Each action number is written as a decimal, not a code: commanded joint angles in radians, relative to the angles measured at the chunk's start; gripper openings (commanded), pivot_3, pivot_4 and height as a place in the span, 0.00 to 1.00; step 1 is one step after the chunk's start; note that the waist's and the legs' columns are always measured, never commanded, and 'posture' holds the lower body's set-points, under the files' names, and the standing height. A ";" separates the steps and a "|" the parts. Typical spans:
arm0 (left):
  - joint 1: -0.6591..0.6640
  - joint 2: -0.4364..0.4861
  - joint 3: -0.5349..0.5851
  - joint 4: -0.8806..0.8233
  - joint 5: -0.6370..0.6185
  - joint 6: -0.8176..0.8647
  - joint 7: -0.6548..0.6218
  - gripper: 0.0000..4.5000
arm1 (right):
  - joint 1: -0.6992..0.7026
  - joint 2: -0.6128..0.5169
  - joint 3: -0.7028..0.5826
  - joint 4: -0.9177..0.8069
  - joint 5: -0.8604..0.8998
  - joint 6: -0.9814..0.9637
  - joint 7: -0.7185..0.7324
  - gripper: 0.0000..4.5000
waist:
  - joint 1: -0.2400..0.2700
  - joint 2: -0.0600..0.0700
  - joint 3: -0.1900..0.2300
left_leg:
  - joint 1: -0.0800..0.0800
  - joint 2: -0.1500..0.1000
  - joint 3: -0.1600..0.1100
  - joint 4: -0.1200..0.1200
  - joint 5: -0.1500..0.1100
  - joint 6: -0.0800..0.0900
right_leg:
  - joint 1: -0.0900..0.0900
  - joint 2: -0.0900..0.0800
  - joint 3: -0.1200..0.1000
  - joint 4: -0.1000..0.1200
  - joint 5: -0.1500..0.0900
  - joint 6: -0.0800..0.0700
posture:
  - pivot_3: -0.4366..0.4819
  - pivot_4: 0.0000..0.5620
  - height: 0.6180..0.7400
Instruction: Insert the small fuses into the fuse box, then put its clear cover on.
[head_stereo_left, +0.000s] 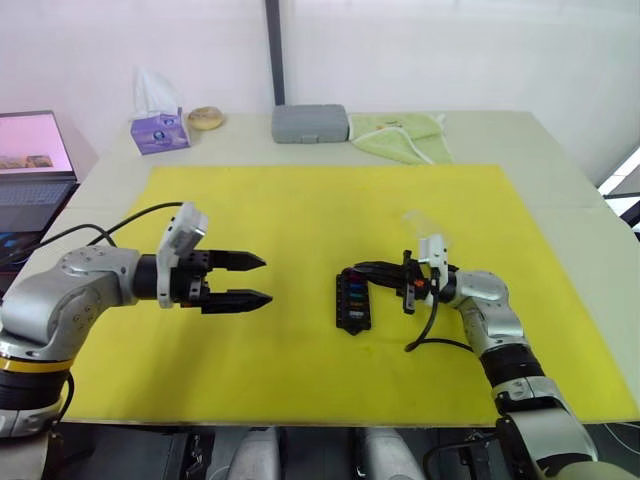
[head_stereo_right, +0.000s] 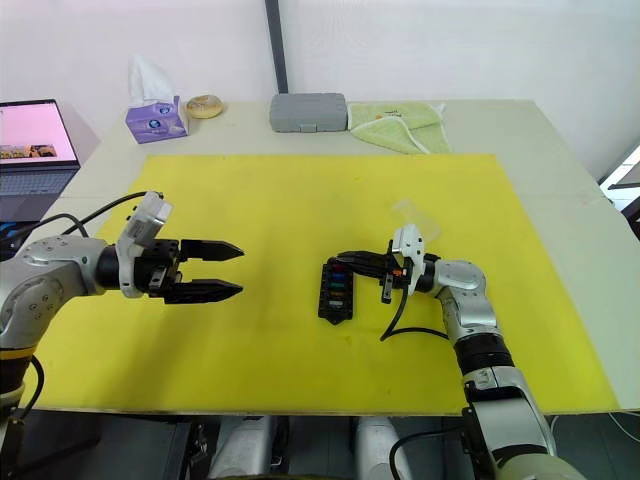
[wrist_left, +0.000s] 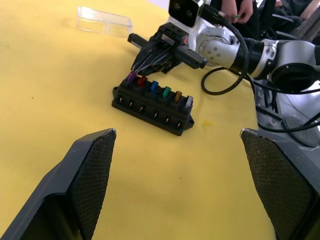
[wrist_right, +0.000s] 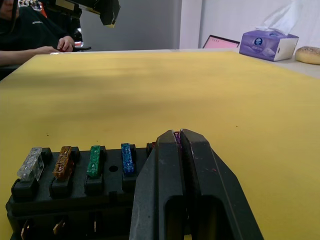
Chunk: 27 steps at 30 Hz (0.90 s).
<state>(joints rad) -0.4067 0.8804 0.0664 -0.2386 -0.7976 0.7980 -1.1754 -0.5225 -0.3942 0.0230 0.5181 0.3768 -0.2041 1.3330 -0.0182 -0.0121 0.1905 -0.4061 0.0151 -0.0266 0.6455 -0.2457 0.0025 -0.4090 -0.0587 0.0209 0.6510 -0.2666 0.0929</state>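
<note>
The black fuse box (head_stereo_left: 353, 303) lies on the yellow mat (head_stereo_left: 300, 200), right of centre. A row of small fuses stands in its slots: grey (wrist_right: 30, 162), brown (wrist_right: 63, 160), green (wrist_right: 94, 159), blue (wrist_right: 127, 156), red (wrist_left: 142, 80) and purple (wrist_left: 131, 76). My right gripper (head_stereo_left: 358, 270) is over the box's far end, shut on the purple fuse, a sliver of which shows between its fingertips (wrist_right: 170, 142). The clear cover (head_stereo_left: 420, 222) lies on the mat just beyond my right wrist. My left gripper (head_stereo_left: 255, 280) hovers open and empty, well to the left of the box.
Along the table's far edge, off the mat, sit a grey case (head_stereo_left: 310, 123), a green cloth (head_stereo_left: 397, 135), a purple tissue box (head_stereo_left: 158, 130) and a round bun (head_stereo_left: 206, 117). A laptop (head_stereo_left: 30, 160) stands at the far left. A person (wrist_right: 30, 35) sits beside the table.
</note>
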 joint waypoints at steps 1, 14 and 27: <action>-0.018 -0.002 0.045 -0.005 -0.016 -0.005 0.007 0.93 | 0.008 -0.006 -0.004 0.016 -0.012 0.012 -0.003 0.00 | 0.000 0.000 0.000 | 0.000 0.000 0.000 0.000 0.000 0.000 | 0.000 0.000 0.000 0.000 0.000 0.000 | 0.48 0.27 1.00; -0.017 -0.010 0.045 0.009 -0.007 -0.013 0.014 0.94 | 0.019 0.000 -0.026 -0.032 0.028 0.035 -0.001 0.22 | 0.001 0.000 0.000 | 0.000 0.000 0.000 0.000 0.000 0.000 | 0.000 0.000 0.000 0.000 0.000 0.000 | 0.48 0.27 1.00; -0.016 -0.006 0.043 0.016 0.001 -0.019 0.011 0.94 | 0.037 -0.002 -0.040 -0.105 0.043 0.045 -0.024 0.63 | 0.001 0.000 0.000 | 0.000 0.000 0.000 0.000 0.000 0.000 | 0.000 0.000 0.000 0.000 0.000 0.000 | 0.48 0.27 1.00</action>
<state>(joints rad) -0.4066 0.8653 0.0733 -0.2122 -0.7949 0.7960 -1.1585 -0.4886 -0.3928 0.0031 0.4618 0.3984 -0.1626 1.3124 -0.0177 -0.0120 0.1905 -0.4063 0.0150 -0.0265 0.6456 -0.2457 0.0025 -0.4093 -0.0589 0.0209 0.6511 -0.2665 0.0929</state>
